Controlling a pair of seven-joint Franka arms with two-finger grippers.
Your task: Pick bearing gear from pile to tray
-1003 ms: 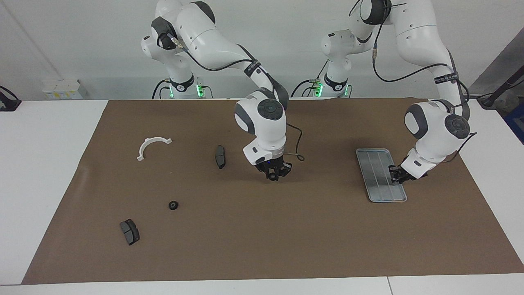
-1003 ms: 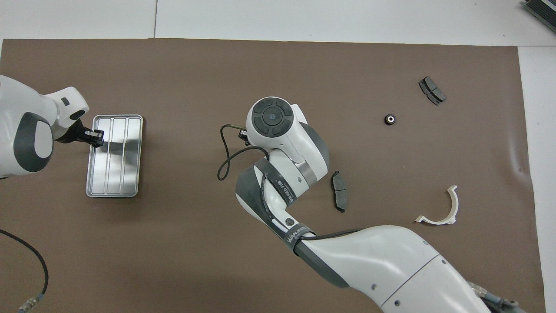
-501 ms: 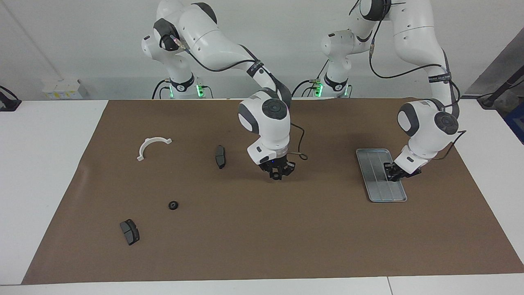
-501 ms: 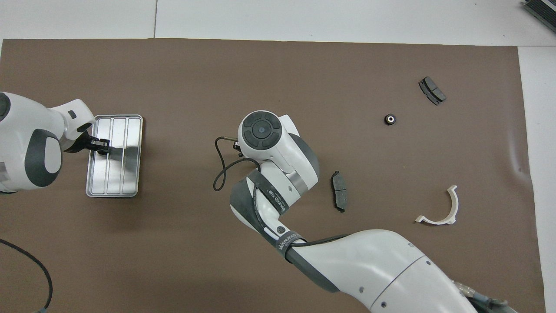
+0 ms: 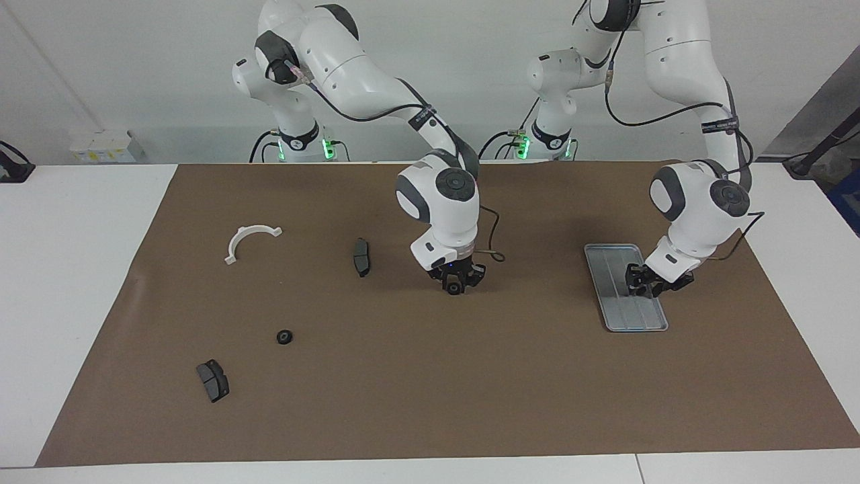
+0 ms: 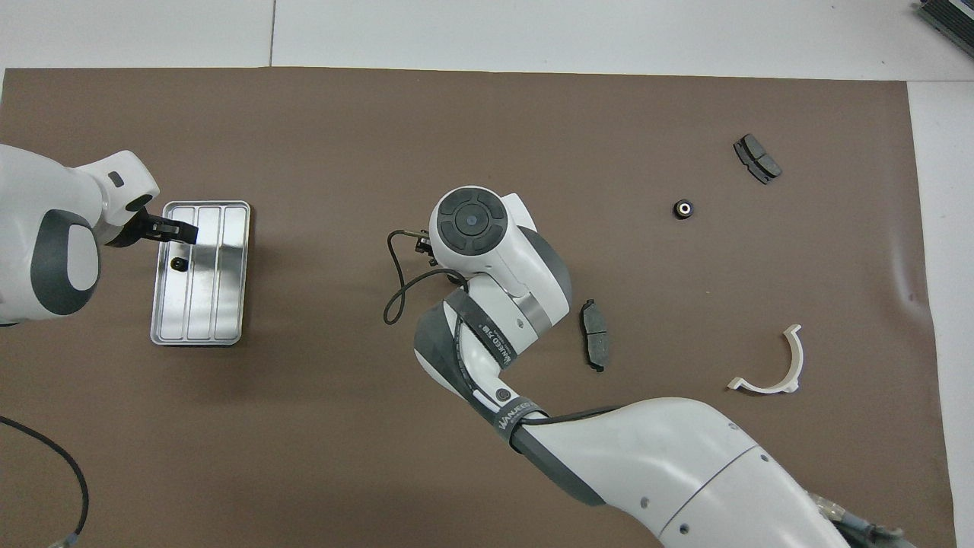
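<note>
We recorded the right arm bent steeply down, its right gripper (image 5: 455,285) hanging low at the centre of the facing frame. The left gripper (image 5: 646,282) pointed downward at mid-height, right of centre.

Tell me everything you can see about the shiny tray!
The tray is a flat silver-grey rectangle, metal by its look, with rounded corners, a low rim and long creases. It lies on the brown mat at the left arm's end of the table. One small black round piece sits in it. The left tool hangs over it.
</note>
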